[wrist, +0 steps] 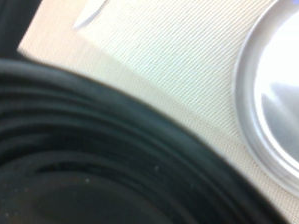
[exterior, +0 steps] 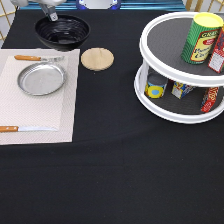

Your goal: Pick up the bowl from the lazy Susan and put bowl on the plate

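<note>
The black ridged bowl (exterior: 62,31) is off the lazy Susan (exterior: 167,45) and hangs in the air at the exterior view's top left, just above the top edge of the placemat. My gripper (exterior: 52,16) reaches down from the top edge and is shut on the bowl's far left rim. The silver plate (exterior: 41,79) lies empty on the placemat, just below the bowl. In the wrist view the bowl's dark ridges (wrist: 71,160) fill one side and the plate's rim (wrist: 281,115) shows beyond a strip of placemat.
A beige placemat (exterior: 30,112) holds the plate, a wooden-handled fork (exterior: 37,58) and a knife (exterior: 25,129). A round wooden coaster (exterior: 97,58) lies right of the bowl. The lazy Susan carries a yellow-green can (exterior: 201,39) and several small containers on both tiers.
</note>
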### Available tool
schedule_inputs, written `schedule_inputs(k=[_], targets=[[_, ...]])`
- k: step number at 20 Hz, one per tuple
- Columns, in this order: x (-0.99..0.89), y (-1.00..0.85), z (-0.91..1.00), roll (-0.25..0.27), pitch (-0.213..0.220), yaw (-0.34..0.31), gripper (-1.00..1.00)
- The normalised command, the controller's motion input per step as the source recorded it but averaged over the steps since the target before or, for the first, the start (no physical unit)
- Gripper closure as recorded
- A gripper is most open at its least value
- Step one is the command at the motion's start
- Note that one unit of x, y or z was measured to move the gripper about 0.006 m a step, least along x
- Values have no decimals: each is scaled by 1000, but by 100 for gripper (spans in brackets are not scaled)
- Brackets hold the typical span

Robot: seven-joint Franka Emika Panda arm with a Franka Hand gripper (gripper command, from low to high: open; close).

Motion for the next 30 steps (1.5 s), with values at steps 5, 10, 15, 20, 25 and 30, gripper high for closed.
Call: schedule_inputs(k=[5,10,15,20,25,30], targets=[[-158,-163,-167,-6,0,-323,100],[-171,-174,-358,-55,0,-302,100],[-215,-99,-470,-127,1,-288,100],[-118,-15,-447,-129,87,-147,100],[-66,274,-398,-128,102,-18,100],[-62,238,-412,-113,106,0,100]])
